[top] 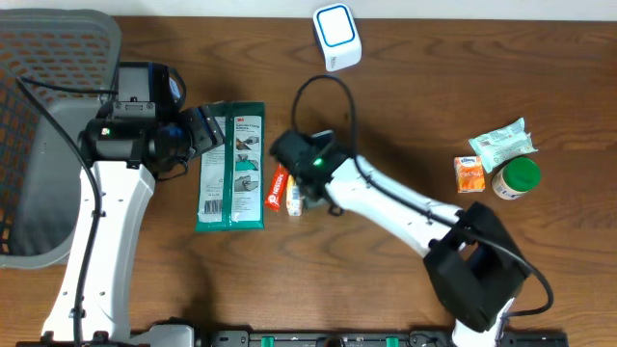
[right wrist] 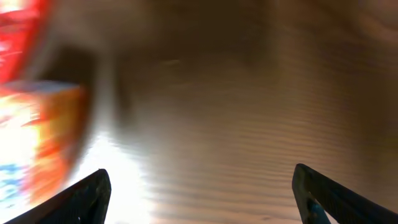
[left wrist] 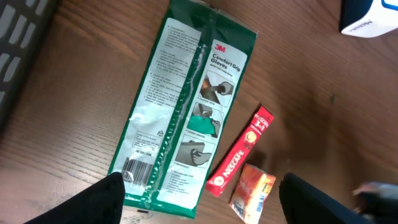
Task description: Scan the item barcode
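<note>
Your surface is a brown wooden table [top: 415, 106].
- Far left: grey mesh basket [top: 48, 58].
- Left of centre: green glove packet [top: 231, 164], lying flat.
- Just beside its right edge: red coffee sachet [top: 279, 188], with a small orange box [top: 294, 204] at its lower end.
- Top centre: white-and-blue scanner [top: 336, 36].
- Right side, clustered: tissue pack [top: 501, 145], orange carton [top: 469, 174], green-lidded jar [top: 516, 179].

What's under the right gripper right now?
Bare table below the open right gripper; an orange packet and red sachet lie beside it. Overhead, the arm partly covers the packet.
</note>
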`<control>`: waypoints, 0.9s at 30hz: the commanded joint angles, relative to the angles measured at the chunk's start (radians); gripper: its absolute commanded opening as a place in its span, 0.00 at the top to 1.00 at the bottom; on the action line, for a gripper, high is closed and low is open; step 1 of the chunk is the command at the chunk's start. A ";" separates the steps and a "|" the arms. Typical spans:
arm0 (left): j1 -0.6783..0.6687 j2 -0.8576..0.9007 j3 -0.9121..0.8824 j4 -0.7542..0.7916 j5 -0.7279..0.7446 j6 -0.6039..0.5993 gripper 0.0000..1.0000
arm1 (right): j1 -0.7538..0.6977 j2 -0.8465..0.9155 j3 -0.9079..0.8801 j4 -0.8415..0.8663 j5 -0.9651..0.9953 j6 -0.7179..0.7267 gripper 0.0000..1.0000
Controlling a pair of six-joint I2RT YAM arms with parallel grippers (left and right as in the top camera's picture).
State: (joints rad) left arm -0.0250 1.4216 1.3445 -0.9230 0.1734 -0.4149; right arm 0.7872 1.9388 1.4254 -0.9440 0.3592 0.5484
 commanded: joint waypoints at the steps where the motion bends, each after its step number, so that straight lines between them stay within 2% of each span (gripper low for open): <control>1: 0.003 -0.003 0.008 -0.004 -0.006 0.006 0.20 | -0.071 -0.016 -0.002 0.003 -0.022 0.011 0.11; 7: 0.003 -0.003 0.008 -0.004 -0.006 0.006 0.20 | -0.150 -0.016 -0.002 0.072 -0.381 -0.013 0.13; 9: 0.003 -0.003 0.008 -0.004 -0.006 0.006 0.20 | -0.159 -0.016 -0.002 0.116 -0.571 -0.043 0.22; 11: 0.003 -0.003 0.008 -0.004 -0.006 0.006 0.20 | -0.158 -0.016 -0.002 0.170 -0.739 -0.109 0.36; 12: 0.003 -0.003 0.008 -0.004 -0.006 0.006 0.20 | -0.152 -0.016 -0.002 0.200 -0.797 -0.132 0.41; 13: 0.003 -0.003 0.008 -0.004 -0.006 0.006 0.20 | -0.138 -0.016 -0.002 0.242 -0.814 -0.134 0.40; 14: 0.003 -0.003 0.008 -0.004 -0.006 0.006 0.20 | -0.128 -0.016 -0.002 0.264 -0.801 -0.132 0.39; 17: 0.003 -0.003 0.008 -0.004 -0.006 0.006 0.20 | -0.080 -0.016 -0.002 0.290 -0.589 -0.055 0.33; 22: 0.003 -0.003 0.008 -0.004 -0.006 0.006 0.20 | -0.002 0.009 -0.003 0.294 -0.294 -0.036 0.29; 27: 0.003 -0.003 0.008 -0.004 -0.006 0.006 0.20 | 0.056 0.061 -0.003 0.305 -0.246 -0.037 0.28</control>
State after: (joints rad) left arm -0.0250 1.4216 1.3445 -0.9234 0.1734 -0.4149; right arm 0.8131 1.9514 1.4239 -0.6376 -0.0051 0.4938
